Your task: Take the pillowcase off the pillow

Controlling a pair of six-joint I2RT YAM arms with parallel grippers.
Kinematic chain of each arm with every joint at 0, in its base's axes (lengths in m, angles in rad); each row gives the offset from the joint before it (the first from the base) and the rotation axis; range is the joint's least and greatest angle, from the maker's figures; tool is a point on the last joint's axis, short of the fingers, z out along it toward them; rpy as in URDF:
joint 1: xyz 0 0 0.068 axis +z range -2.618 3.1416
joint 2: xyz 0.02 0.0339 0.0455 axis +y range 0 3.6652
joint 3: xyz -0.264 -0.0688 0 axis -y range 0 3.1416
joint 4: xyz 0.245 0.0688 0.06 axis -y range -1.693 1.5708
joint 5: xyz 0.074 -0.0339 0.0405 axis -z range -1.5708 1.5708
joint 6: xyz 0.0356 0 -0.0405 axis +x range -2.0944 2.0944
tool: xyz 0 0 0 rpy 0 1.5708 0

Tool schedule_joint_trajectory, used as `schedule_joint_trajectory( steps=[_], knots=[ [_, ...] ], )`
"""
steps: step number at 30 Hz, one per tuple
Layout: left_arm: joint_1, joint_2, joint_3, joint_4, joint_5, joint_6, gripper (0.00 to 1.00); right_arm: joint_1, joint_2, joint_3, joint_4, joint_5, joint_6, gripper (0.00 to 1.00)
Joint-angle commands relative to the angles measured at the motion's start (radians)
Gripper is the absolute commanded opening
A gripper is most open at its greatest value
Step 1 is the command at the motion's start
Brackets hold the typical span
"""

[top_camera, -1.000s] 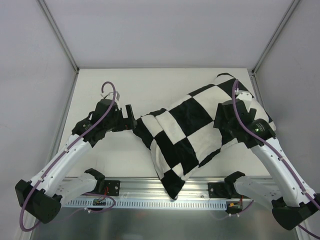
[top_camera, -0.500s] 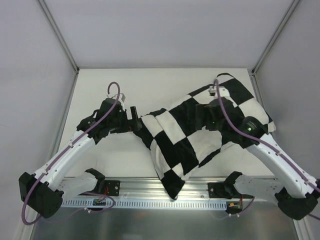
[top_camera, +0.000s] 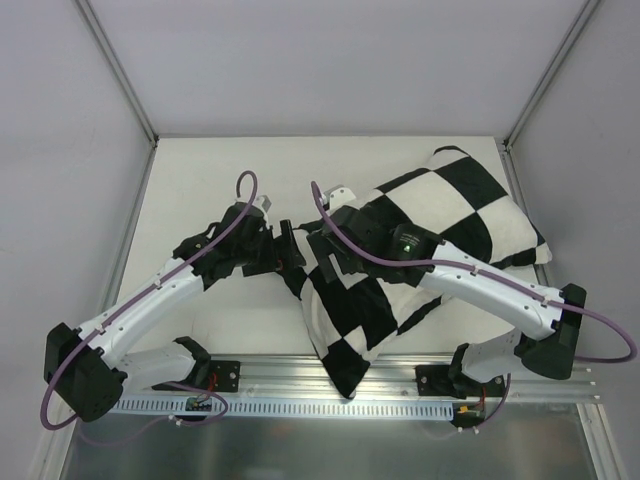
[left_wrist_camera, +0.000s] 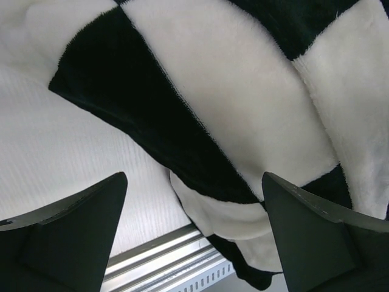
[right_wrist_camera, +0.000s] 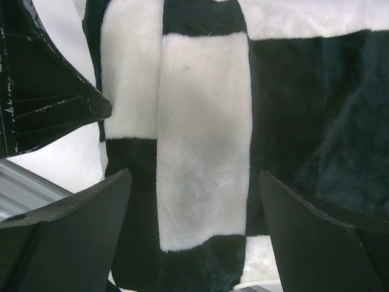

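Observation:
The black-and-white checkered pillowcase (top_camera: 440, 215) lies diagonally from the back right to the front rail, plump at the right and limp at its left and near end. The white pillow is hidden inside it. My left gripper (top_camera: 290, 250) is open at the cover's left edge; in the left wrist view (left_wrist_camera: 194, 237) its jaws straddle the folded edge (left_wrist_camera: 237, 207) without holding it. My right gripper (top_camera: 327, 257) is open just right of the left one, above the cover's left part (right_wrist_camera: 203, 152). In its own view (right_wrist_camera: 194, 237) nothing is between its jaws but fabric below.
The white table (top_camera: 220, 180) is bounded by grey walls on three sides. An aluminium rail (top_camera: 300, 375) runs along the near edge, and the cover's near corner (top_camera: 345, 385) hangs over it. The left gripper's finger (right_wrist_camera: 42, 91) shows close in the right wrist view.
My right arm has swung left across the pillow from its right end to its left end. My left gripper has moved right, up to the cover's edge.

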Motion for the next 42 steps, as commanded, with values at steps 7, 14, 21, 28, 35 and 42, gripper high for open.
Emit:
schedule_joint_trajectory(
  steps=[7, 14, 21, 28, 35, 42],
  knots=[
    [-0.006, 0.003, -0.041, 0.107, 0.098, -0.061, 0.93, -0.001, 0.041, -0.06, 0.018, -0.029, 0.042, 0.79],
    [-0.008, 0.021, -0.035, 0.123, 0.136, -0.056, 0.94, -0.011, 0.027, -0.073, 0.018, 0.003, 0.065, 0.27],
    [-0.026, 0.059, -0.03, 0.169, 0.199, -0.076, 0.99, -0.015, -0.013, -0.081, 0.036, -0.008, 0.074, 0.06],
    [-0.068, 0.131, -0.022, 0.23, 0.219, -0.096, 0.78, -0.021, -0.044, -0.092, 0.053, -0.018, 0.079, 0.26],
    [-0.068, 0.124, -0.044, 0.242, 0.21, -0.09, 0.0, -0.077, -0.07, -0.13, 0.053, -0.028, 0.115, 0.01],
    [-0.011, 0.004, -0.111, 0.216, 0.152, -0.07, 0.0, -0.249, -0.258, -0.199, 0.056, -0.009, 0.14, 0.01]
  ],
)
